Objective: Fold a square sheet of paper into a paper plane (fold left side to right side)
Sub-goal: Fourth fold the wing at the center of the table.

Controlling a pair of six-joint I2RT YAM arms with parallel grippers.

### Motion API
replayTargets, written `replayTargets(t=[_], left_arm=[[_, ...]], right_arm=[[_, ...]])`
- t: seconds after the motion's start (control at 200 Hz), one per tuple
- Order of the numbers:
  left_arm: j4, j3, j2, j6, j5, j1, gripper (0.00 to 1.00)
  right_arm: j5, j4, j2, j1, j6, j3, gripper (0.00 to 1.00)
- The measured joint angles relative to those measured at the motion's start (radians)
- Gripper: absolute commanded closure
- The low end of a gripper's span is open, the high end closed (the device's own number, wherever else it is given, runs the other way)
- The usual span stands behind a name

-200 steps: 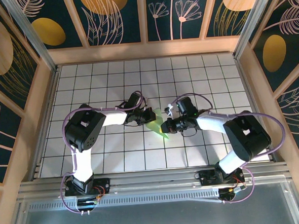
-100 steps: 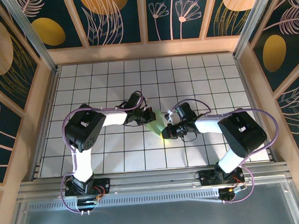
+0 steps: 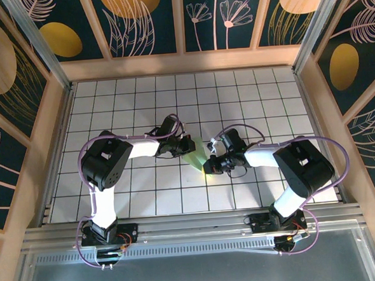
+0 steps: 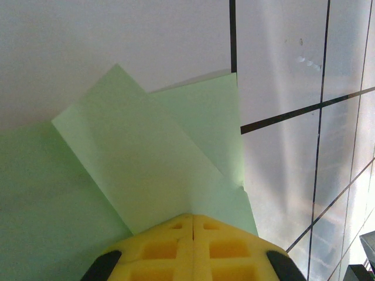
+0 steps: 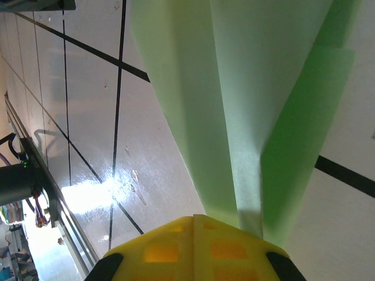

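Observation:
The pale green paper (image 3: 197,158), partly folded into overlapping flaps, lies on the white tiles between the two grippers. My left gripper (image 3: 186,147) is at its upper left edge and my right gripper (image 3: 207,165) at its lower right end. In the left wrist view the yellow pads (image 4: 170,246) are shut together, resting on top of the paper (image 4: 152,164), which spreads out flat ahead of them. In the right wrist view the gripper (image 5: 193,219) is also shut, its tip on the paper (image 5: 234,88), a long creased strip running away from it.
The white grid-tiled floor (image 3: 134,99) extends on all sides, bounded by a wooden frame (image 3: 183,63) and patterned walls. A metal rail (image 3: 193,226) runs along the near edge by the arm bases.
The right gripper moved down onto the paper's lower end, and the paper's bright green tip settled flatter. The left arm stayed put. Nothing moved in the last half second.

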Motion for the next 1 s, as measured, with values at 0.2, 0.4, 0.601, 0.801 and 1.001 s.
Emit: replayTargets(t=[0.2, 0.4, 0.601, 0.801, 1.001], left_arm=[[0.000, 0.000, 0.000, 0.000, -0.001, -0.001, 1.00], [0.000, 0.000, 0.000, 0.000, -0.001, -0.001, 1.00], [-0.001, 0.000, 0.000, 0.000, -0.003, -0.001, 1.00], [-0.001, 0.000, 0.000, 0.000, -0.003, -0.002, 1.00], [-0.001, 0.000, -0.001, 0.000, -0.006, -0.002, 1.00]], right_arm=[[0.002, 0.000, 0.000, 0.000, 0.000, 0.000, 1.00], [0.002, 0.000, 0.000, 0.000, 0.000, -0.001, 1.00], [0.001, 0.001, 0.000, 0.002, 0.000, -0.013, 1.00], [0.001, 0.001, 0.000, 0.007, 0.000, -0.016, 1.00], [0.001, 0.001, 0.000, 0.010, 0.000, -0.018, 1.00]])
